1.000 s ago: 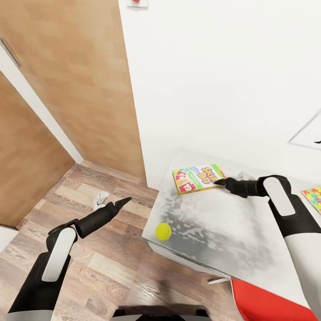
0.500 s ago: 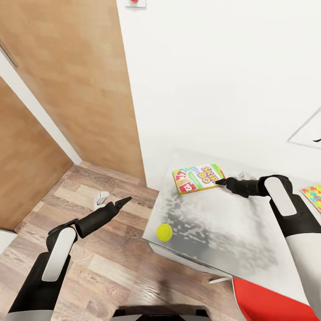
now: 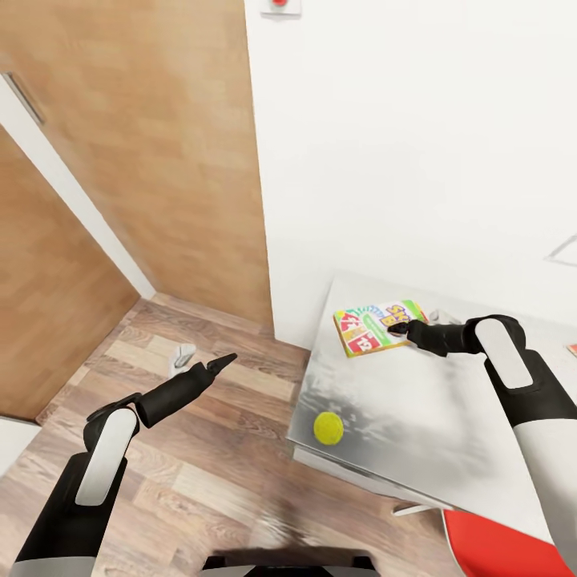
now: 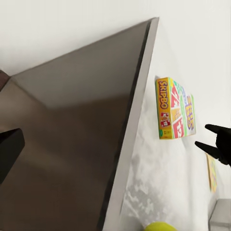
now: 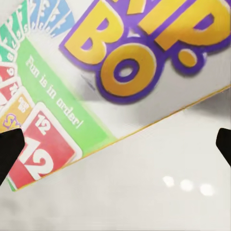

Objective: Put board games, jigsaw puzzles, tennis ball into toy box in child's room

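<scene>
The colourful Skip-Bo board game lies flat near the grey table's far left corner. My right gripper hovers open at the box's right edge, its fingertips spread wide over the printed lid. The yellow tennis ball rests near the table's front left edge. My left gripper hangs open over the wooden floor, left of the table and holding nothing. From the left wrist I see the game box, the right gripper and the top of the ball. The toy box is out of view.
A wooden door and a white wall stand behind the table. A red chair seat sits at the front right. A small white object lies on the floor. A puzzle corner peeks in at the right edge.
The camera has turned left, so the table and toys sit further right in the picture and the puzzle has nearly left it. Both arms keep their pose.
</scene>
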